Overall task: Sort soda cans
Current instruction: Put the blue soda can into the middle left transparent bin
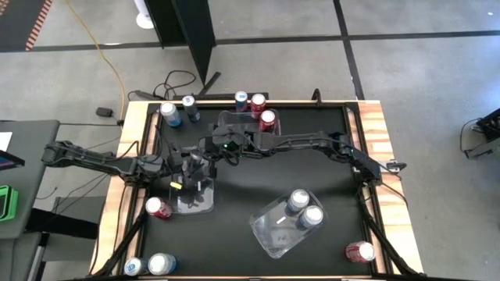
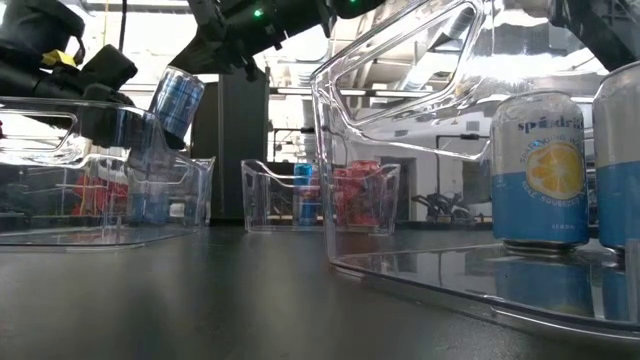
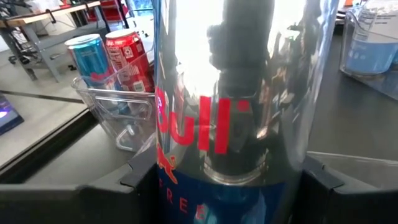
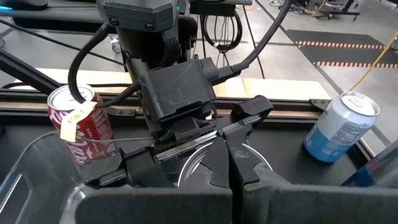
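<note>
Black table top [image 1: 258, 187]: carries three clear bins with cans scattered round them.
Near-right bin [image 1: 269, 226]: holds two light blue cans [image 1: 303, 209]; sorting begun here.
Far bin [image 1: 254, 109]: one dark blue can [image 1: 241, 99] and two red cans [image 1: 262, 111] stand in or beside it; which, I cannot tell.
Left bin [image 1: 194, 195]: seems empty; both grippers work over it.
Loose cans: about seven remain, along the far-left edge, the left edge, near-left corner and near-right corner [image 1: 360, 251]. Judgement: well under half done.
Left gripper [image 1: 187, 168]: clenched on a silver and blue can [image 3: 230, 112], held tilted above the left bin.
Right gripper [image 4: 221, 163]: fingers closed at the top of that can.
</note>
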